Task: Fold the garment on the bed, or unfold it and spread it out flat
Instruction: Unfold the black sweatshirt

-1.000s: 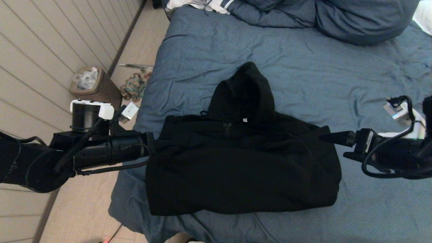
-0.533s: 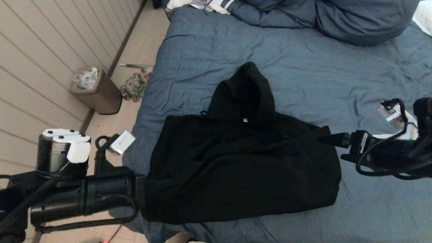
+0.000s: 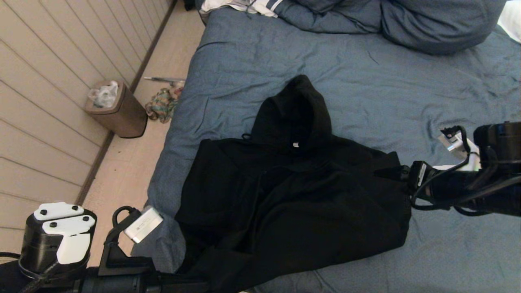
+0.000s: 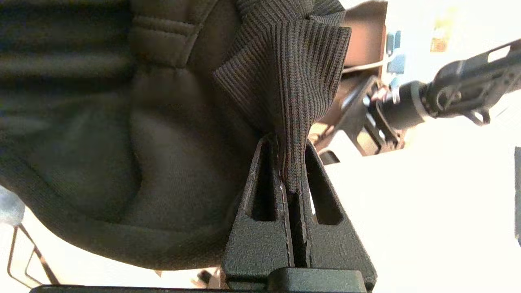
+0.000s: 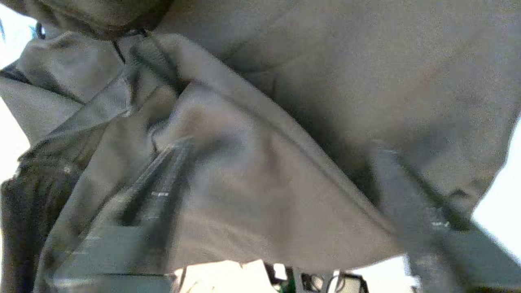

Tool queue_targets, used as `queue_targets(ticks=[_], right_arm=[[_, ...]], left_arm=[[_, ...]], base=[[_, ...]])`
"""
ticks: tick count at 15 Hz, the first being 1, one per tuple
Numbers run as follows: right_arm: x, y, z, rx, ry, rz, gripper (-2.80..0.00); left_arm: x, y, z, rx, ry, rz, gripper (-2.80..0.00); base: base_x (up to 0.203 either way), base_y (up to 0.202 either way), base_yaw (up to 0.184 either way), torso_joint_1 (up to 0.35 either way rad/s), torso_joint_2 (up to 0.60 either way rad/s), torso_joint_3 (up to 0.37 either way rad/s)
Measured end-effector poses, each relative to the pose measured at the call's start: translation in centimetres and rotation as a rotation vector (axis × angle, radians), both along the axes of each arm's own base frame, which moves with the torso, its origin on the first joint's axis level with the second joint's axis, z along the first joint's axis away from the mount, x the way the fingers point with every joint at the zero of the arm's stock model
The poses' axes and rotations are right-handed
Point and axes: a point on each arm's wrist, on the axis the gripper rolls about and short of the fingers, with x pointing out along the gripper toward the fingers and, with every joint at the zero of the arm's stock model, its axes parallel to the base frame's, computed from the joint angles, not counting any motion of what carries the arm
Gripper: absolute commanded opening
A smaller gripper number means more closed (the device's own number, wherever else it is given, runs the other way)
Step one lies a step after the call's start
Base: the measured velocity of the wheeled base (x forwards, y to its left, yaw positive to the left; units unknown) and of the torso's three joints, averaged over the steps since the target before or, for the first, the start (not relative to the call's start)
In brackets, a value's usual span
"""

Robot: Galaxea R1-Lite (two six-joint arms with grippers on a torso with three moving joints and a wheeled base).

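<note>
left pincer (image 4: 291,162) clamped tight on ribbed cuff (image 4: 285,89) of the garment (image 3: 293,195), down at the bed's (image 3: 366,73) near left corner. right pincer (image 3: 390,173) at garment's right edge, fingers spread with cloth between them, grip unclear. black hoodie, bunched, hood pointing to pillows (image 3: 427,24), small white neck label (image 3: 296,144), no readable text. bin (image 3: 118,108) and multicoloured rag (image 3: 160,105) on floor, striped cloth (image 3: 244,5) far end.

Black arms, looped black cables, white screw-dotted caps, ridged black fingers (image 4: 260,195).
</note>
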Motion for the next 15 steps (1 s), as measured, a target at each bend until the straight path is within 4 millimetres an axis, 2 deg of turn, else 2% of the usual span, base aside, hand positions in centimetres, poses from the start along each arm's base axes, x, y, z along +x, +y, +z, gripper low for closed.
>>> queue_targets(ticks=[5,8,9,13,15], right_arm=[[0.4,0.3,0.0,0.014,-0.036,0.032,-2.80],[2.4,0.3,0.9,0.029,-0.047,0.041,-2.80],[3.4,0.3,1.0,0.030,-0.043,0.041,0.00],[7.1,0.3,0.8,0.028,-0.039,0.037,0.00],[8.3,1.8,0.4,0.024,-0.033,0.080,0.00]], left_arm=[[0.1,-0.2,-0.2,0.002,0.008,-0.008,-2.80],[0.3,-0.3,-0.3,-0.008,-0.002,-0.005,-2.80],[0.2,-0.3,-0.4,-0.007,0.001,-0.005,-2.80],[0.3,-0.3,-0.3,-0.012,0.009,0.000,-2.80],[0.3,-0.3,-0.3,-0.011,0.011,0.001,-2.80]], base=[[0.000,0.000,0.000,0.000,0.00,0.000],[0.000,0.000,0.000,0.000,0.00,0.000],[0.000,0.000,0.000,0.000,0.00,0.000],[0.000,0.000,0.000,0.000,0.00,0.000],[0.000,0.000,0.000,0.000,0.00,0.000]])
